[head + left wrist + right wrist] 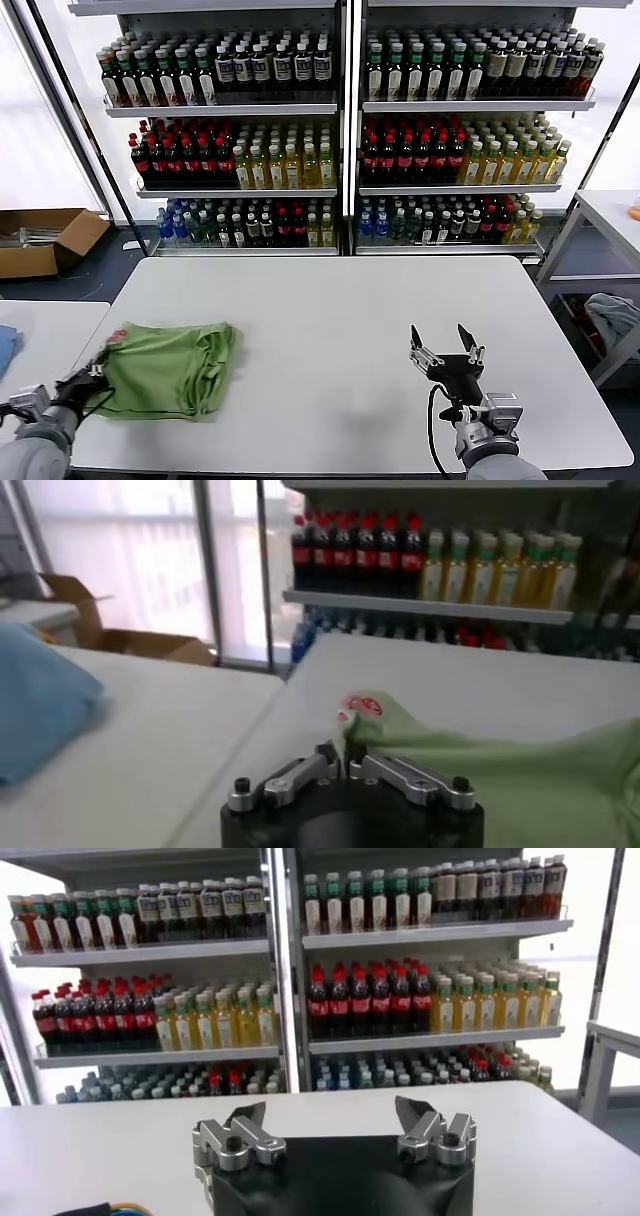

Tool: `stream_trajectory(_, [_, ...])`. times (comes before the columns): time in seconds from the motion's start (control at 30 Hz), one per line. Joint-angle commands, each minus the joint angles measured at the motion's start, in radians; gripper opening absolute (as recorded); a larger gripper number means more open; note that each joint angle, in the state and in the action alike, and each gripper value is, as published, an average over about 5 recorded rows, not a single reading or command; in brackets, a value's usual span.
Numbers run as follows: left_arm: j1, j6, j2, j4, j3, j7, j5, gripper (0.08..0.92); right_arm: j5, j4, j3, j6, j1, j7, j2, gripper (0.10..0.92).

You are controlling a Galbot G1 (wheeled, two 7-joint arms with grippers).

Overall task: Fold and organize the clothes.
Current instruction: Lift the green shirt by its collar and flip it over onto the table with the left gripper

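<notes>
A light green shirt lies folded into a rough rectangle on the left part of the white table. A bit of its red-and-white print shows at the far left corner. My left gripper is at the shirt's left edge, near the table's front left corner. In the left wrist view the gripper is shut on a thin edge of the shirt, below the red print. My right gripper is open and empty above the table's front right, far from the shirt. It also shows in the right wrist view.
Shelves of bottles stand behind the table. A second white table at the left holds a blue cloth. A cardboard box sits on the floor at the far left. A side table stands at the right.
</notes>
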Motion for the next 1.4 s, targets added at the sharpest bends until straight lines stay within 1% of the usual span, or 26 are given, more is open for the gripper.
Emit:
stream_trajectory(0.03, [0.01, -0.011, 0.271, 0.077, -0.213, -0.016, -0.009, 0.107, 0.001, -0.006, -0.006, 0.0, 0.01, 0.001, 0.0, 0.823])
stream_trajectory(0.1, [0.008, -0.006, 0.291, 0.066, -0.22, -0.015, -0.009, 0.107, 0.001, -0.007, -0.009, 0.0, 0.012, 0.001, 0.001, 0.823])
stream_trajectory(0.17, [0.003, -0.004, 0.29, 0.05, -0.21, -0.014, 0.0, 0.107, 0.001, -0.007, -0.009, -0.001, 0.013, 0.001, 0.002, 0.823])
stream_trajectory(0.33, [-0.009, -0.012, 0.242, 0.011, -0.155, -0.017, 0.055, 0.107, 0.001, -0.006, -0.003, -0.001, 0.013, 0.001, 0.002, 0.823])
stream_trajectory(0.43, [0.001, -0.014, 0.185, -0.034, -0.095, -0.017, 0.084, 0.107, 0.002, -0.006, 0.006, -0.001, 0.008, 0.001, 0.003, 0.823])
stream_trajectory(0.5, [0.014, -0.006, 0.136, -0.09, -0.045, -0.021, 0.089, 0.107, 0.001, -0.007, 0.01, -0.001, 0.002, 0.002, 0.004, 0.823])
stream_trajectory(0.63, [0.037, 0.031, 0.021, -0.269, 0.088, -0.046, 0.088, 0.107, -0.004, -0.007, 0.017, -0.001, -0.011, 0.002, 0.008, 0.823])
stream_trajectory(0.7, [0.033, 0.051, -0.03, -0.365, 0.185, -0.079, 0.093, 0.107, -0.007, -0.008, 0.023, -0.001, -0.017, 0.003, 0.01, 0.823])
stream_trajectory(0.77, [0.016, 0.065, -0.078, -0.46, 0.294, -0.13, 0.103, 0.107, -0.009, -0.008, 0.032, -0.001, -0.024, 0.003, 0.01, 0.823])
stream_trajectory(0.83, [0.0, 0.069, -0.116, -0.535, 0.395, -0.177, 0.117, 0.107, -0.014, -0.006, 0.04, -0.001, -0.033, 0.003, 0.011, 0.823])
stream_trajectory(0.9, [-0.001, 0.067, -0.146, -0.582, 0.486, -0.193, 0.15, 0.107, -0.022, 0.0, 0.044, 0.0, -0.048, 0.003, 0.015, 0.823])
stream_trajectory(0.97, [0.004, 0.061, -0.169, -0.576, 0.57, -0.167, 0.222, 0.107, -0.029, 0.009, 0.046, 0.0, -0.062, 0.002, 0.02, 0.823])
stream_trajectory(1.0, [0.003, 0.057, -0.181, -0.555, 0.602, -0.149, 0.264, 0.107, -0.03, 0.014, 0.049, 0.0, -0.068, 0.002, 0.023, 0.823])
stream_trajectory(1.07, [-0.016, 0.049, -0.208, -0.479, 0.655, -0.118, 0.351, 0.107, -0.029, 0.019, 0.056, 0.0, -0.074, 0.002, 0.026, 0.823])
stream_trajectory(1.13, [-0.039, 0.042, -0.232, -0.409, 0.686, -0.109, 0.401, 0.107, -0.025, 0.021, 0.066, -0.001, -0.076, 0.001, 0.027, 0.823])
stream_trajectory(1.23, [-0.056, 0.041, -0.242, -0.359, 0.698, -0.105, 0.422, 0.107, -0.021, 0.015, 0.072, 0.002, -0.08, 0.0, 0.026, 0.823])
stream_trajectory(1.4, [-0.073, 0.046, -0.226, -0.324, 0.654, -0.104, 0.397, 0.107, -0.02, -0.003, 0.064, 0.003, -0.071, 0.0, 0.022, 0.823])
